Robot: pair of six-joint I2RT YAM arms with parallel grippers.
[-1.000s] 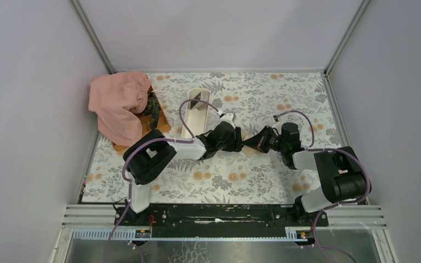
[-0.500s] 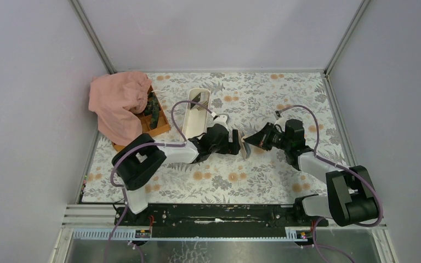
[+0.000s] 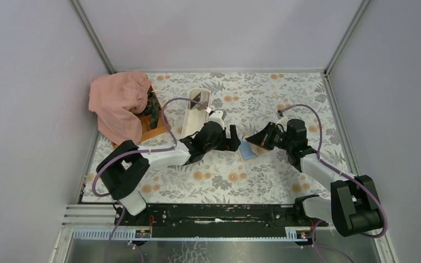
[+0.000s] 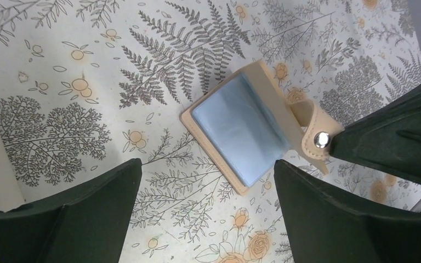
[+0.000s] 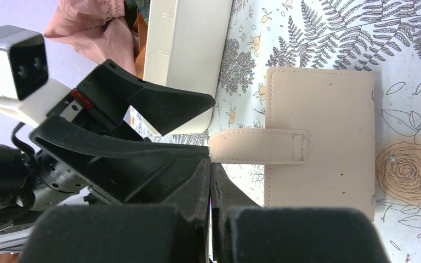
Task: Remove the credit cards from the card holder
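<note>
Card holder (image 3: 246,149): tilted, between grippers, over mid-surface. Right gripper (image 5: 209,164): jaws closed on its strap. Left gripper (image 4: 207,167): jaws wide, empty. Left wrist shows blue inside; right wrist, tan cover. Tray (image 3: 187,121): dark card (image 3: 198,101) at far end.

No text, label, brand or number could be read anywhere; the card holder (image 4: 241,131) showed plain blue lining and tan cover.
</note>
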